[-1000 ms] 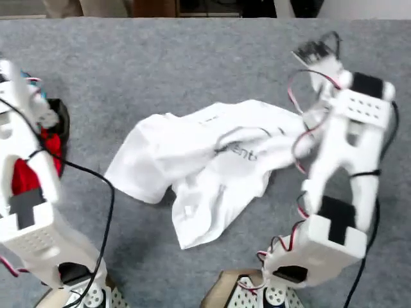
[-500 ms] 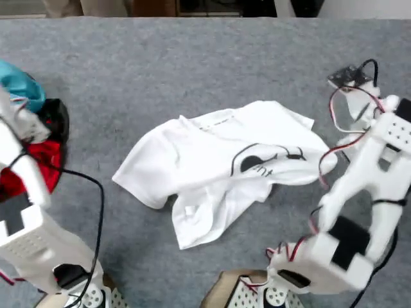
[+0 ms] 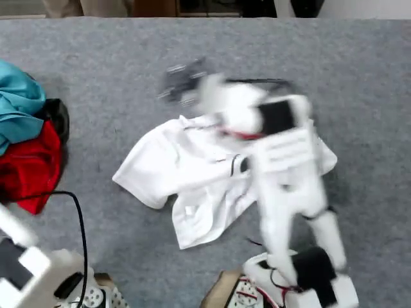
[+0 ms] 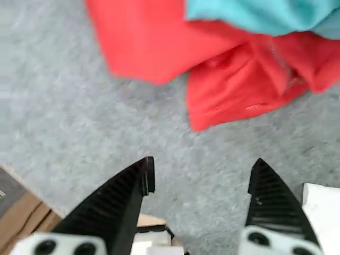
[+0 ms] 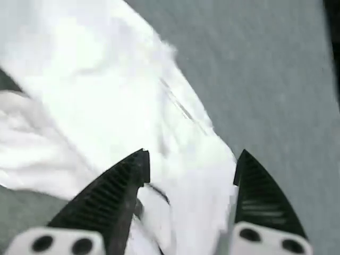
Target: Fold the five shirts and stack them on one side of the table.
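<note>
**One limp white shirt to flatten**

Crumpled at the middle of the tabletop, well apart from the red shirt and teal shirt heaped at the left edge. Poised over it with right jaws spread wide, empty; with left jaws likewise apart beside the red shirt. Probably light, floppy, quick to bunch: pinch a hem corner or shoulder.

I see a grey, felt-like surface spread wide in the high view. At its near edge a tan board lies flat, and a piece of tan board also shows at that edge in my left wrist view. Beyond the far edge stands a brown wooden panel, with something dark beside it and a pale patch toward the far right corner.
</note>
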`<action>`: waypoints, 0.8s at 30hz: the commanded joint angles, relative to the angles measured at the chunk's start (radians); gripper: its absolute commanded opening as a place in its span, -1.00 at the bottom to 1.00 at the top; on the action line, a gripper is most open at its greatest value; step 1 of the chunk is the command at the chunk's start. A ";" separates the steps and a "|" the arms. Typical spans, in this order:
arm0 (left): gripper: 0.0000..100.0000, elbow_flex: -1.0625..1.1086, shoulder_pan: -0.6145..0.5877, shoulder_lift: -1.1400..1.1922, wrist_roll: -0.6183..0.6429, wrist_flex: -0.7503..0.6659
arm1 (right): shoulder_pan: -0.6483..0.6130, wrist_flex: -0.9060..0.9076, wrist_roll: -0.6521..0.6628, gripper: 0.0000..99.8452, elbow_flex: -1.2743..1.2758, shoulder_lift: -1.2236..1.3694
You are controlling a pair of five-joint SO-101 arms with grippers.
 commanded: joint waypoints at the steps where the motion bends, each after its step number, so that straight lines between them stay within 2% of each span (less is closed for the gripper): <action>1: -0.42 0.086 -0.104 -0.117 -0.008 -0.017 | -0.200 -0.044 -0.048 -0.47 -0.044 0.154; 4: -0.42 0.181 -0.215 -0.163 -0.009 -0.101 | -0.298 -0.040 -0.049 -0.48 -0.110 0.303; 8: -0.42 0.267 -0.373 -0.183 -0.012 -0.272 | -0.375 0.005 -0.043 -0.63 -0.286 0.463; 11: -0.42 0.293 -0.465 -0.183 -0.060 -0.371 | -0.417 0.058 -0.031 -0.72 -0.453 0.579; 14: -0.42 0.305 -0.517 -0.182 -0.098 -0.440 | -0.449 0.117 0.025 -0.69 -0.628 0.710; 18: -0.42 0.322 -0.560 -0.182 -0.101 -0.512 | -0.503 0.213 0.083 -0.55 -0.872 0.892; 24: -0.42 0.333 -0.575 -0.182 -0.101 -0.511 | -0.538 0.287 0.129 -0.50 -1.158 1.142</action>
